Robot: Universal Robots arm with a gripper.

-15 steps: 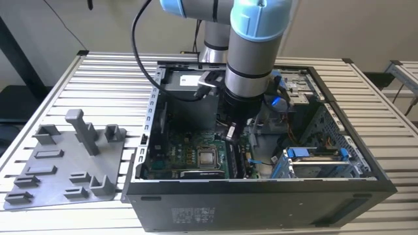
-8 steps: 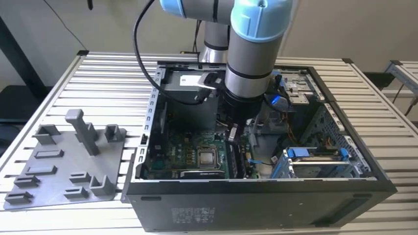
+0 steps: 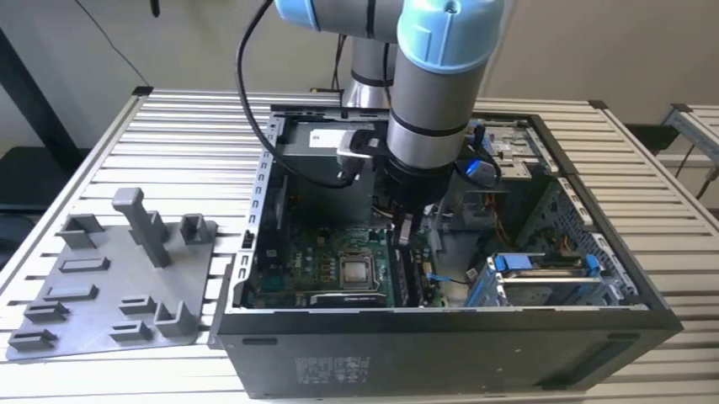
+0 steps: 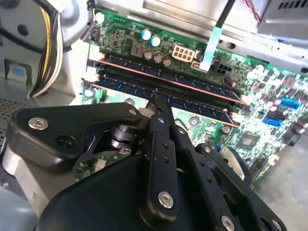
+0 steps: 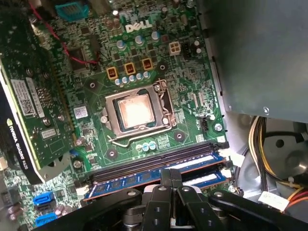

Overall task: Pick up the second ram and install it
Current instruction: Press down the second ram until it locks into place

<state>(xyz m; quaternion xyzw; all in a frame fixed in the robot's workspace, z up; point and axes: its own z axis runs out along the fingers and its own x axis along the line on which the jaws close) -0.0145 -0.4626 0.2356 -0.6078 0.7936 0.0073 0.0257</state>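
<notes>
On the exterior view's left, a grey parts tray (image 3: 113, 282) lies on the slatted desk (image 3: 191, 135), just beside the open computer case (image 3: 450, 337). Inside the case, the tool (image 3: 402, 237) reaches down to the motherboard (image 3: 298, 273). In the second wrist view, the tool (image 4: 158, 98) is pinched narrow, its tips touching the top edge of the second ram (image 4: 192, 103), which lies in its slot beside another stick (image 4: 163, 72). In the first wrist view the processor (image 5: 136, 109) sits near those slots.
</notes>
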